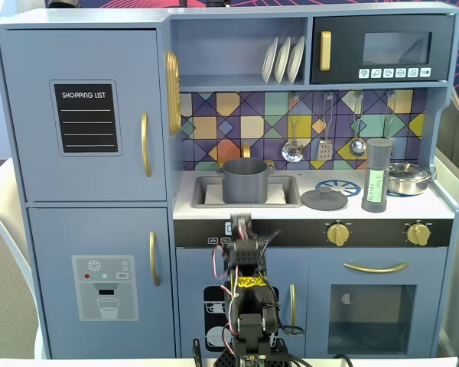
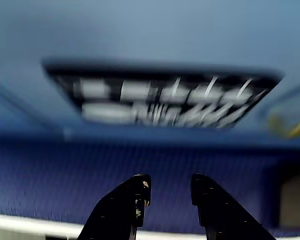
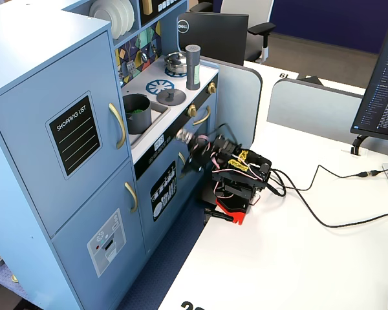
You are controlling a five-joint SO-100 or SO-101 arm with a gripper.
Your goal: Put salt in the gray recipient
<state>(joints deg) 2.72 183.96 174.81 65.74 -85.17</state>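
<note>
The salt [image 1: 376, 176] is a tall dark gray shaker with a pale green label, standing upright on the counter's right side, next to the stove; it also shows in a fixed view [image 3: 193, 67]. The gray recipient [image 1: 245, 180] is a matte gray pot sitting in the sink, and from the side [image 3: 137, 113] something green shows inside it. My gripper [image 2: 171, 187] is open and empty, its black fingers [image 2: 132, 200] apart. It is low in front of the kitchen's front panel [image 1: 241, 222], below the sink and well left of the salt, blurred in a fixed view [image 3: 186, 139].
A flat gray lid [image 1: 324, 199] lies on the counter between sink and salt. A shiny steel pan [image 1: 408, 177] sits right of the salt. Utensils [image 1: 325, 141] hang above the stove. The wrist view shows the blurred black label panel [image 2: 160, 100]. Cables [image 3: 323, 200] trail over the white desk.
</note>
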